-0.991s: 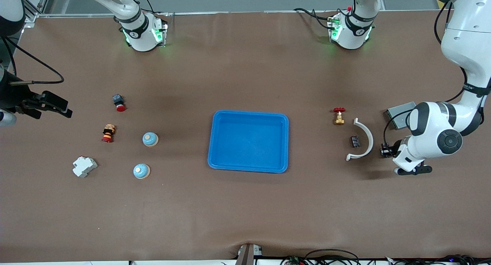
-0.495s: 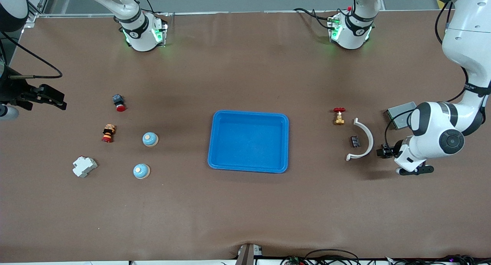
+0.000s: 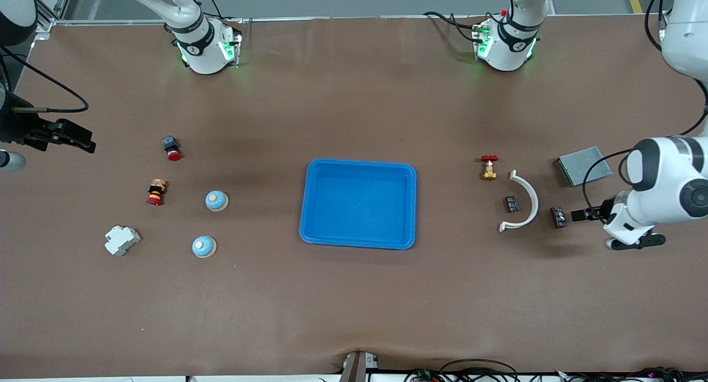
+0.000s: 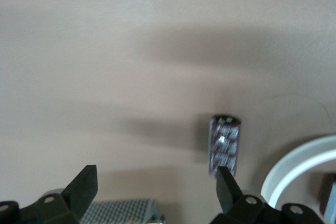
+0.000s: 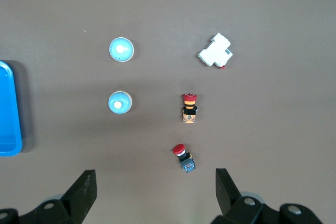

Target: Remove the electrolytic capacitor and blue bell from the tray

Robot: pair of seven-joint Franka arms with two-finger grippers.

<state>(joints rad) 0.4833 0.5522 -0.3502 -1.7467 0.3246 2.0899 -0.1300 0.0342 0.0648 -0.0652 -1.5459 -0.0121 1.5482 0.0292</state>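
Two dark capacitors lie toward the left arm's end of the table. One capacitor [image 3: 558,216] [image 4: 226,142] lies free just off my left gripper [image 3: 579,215] [image 4: 156,182], which is open and empty. The second capacitor [image 3: 512,204] rests inside a white curved piece [image 3: 525,202] [image 4: 299,166]. Two blue bells [image 3: 216,200] [image 3: 203,246] stand toward the right arm's end and also show in the right wrist view [image 5: 119,102] [image 5: 121,50]. My right gripper [image 3: 83,140] [image 5: 155,182] hangs open and empty over the table's edge at that end. The blue tray [image 3: 358,169] [image 5: 8,129] in the middle holds nothing.
A red-handled brass valve [image 3: 489,167] and a grey mesh box [image 3: 583,165] [image 4: 118,211] sit near the capacitors. Two red-capped buttons [image 3: 172,148] [image 3: 156,192] and a white breaker [image 3: 121,240] lie beside the bells.
My left gripper has opened, let go of the capacitor and drawn back toward its end of the table. The right gripper has drifted slightly outward.
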